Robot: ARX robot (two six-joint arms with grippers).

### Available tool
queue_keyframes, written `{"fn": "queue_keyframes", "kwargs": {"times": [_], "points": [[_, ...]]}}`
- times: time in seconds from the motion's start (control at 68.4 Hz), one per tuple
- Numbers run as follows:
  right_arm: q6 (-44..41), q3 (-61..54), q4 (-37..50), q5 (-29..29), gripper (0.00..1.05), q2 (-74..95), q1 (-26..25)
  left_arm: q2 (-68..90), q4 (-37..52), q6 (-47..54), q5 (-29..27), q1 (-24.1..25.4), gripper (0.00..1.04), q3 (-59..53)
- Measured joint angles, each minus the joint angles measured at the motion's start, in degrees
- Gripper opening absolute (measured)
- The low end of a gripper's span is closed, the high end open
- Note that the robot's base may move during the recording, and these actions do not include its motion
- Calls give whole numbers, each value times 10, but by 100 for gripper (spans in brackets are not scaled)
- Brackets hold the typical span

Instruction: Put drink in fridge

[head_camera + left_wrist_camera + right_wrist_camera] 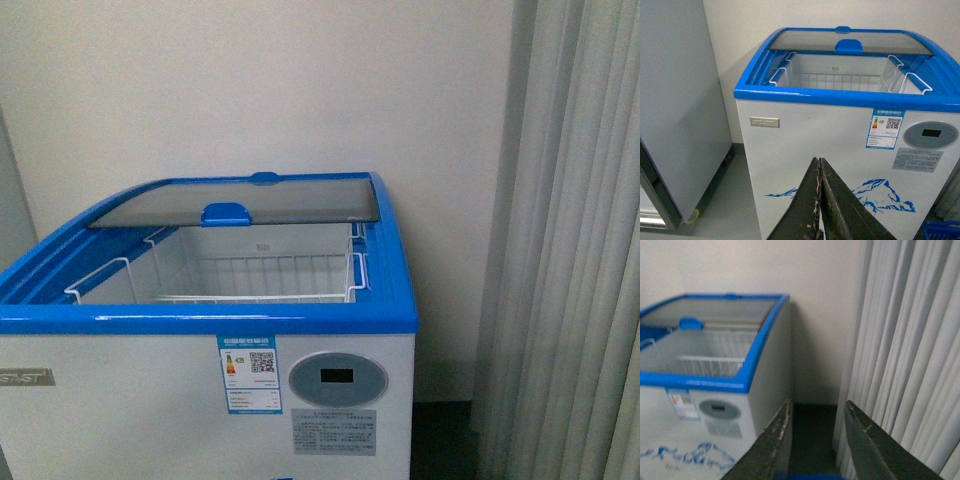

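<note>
The fridge (150, 400), a white chest freezer with a blue rim, stands straight ahead. Its curved glass lid (250, 200) is slid back, so the front half is open. White wire baskets (250, 275) inside look empty. The drink is not in view in any frame. My left gripper (820, 162) is shut and empty, in front of the fridge's mountain decal (880, 192). My right gripper (818, 403) is open and points at the dark gap between the fridge (715, 385) and the curtain. A blue sliver shows between its fingers at the frame's edge; I cannot tell what it is. Neither gripper shows in the front view.
A plain grey cabinet (675, 100) stands left of the fridge with a strip of floor between them. A pale pleated curtain (570, 250) hangs right of the fridge, also in the right wrist view (910, 340). A blue crate (942, 230) sits on the floor.
</note>
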Motion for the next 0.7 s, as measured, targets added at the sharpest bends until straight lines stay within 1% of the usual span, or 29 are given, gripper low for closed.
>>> {"fn": "queue_keyframes", "kwargs": {"times": [0.015,0.073,0.146,0.365,0.468,0.701], "points": [[0,-14,3,0,29,-4,0,0,0,0,0,0,3,0],[0,-40,13,1,20,-10,0,0,0,0,0,0,3,0],[-1,-80,28,2,3,-35,0,0,0,0,0,0,3,0],[-2,-140,50,0,3,-83,0,0,0,0,0,0,3,0],[-2,-166,9,2,3,-136,0,0,0,0,0,0,3,0],[-2,-200,14,2,3,-176,0,0,0,0,0,0,3,0]]}}
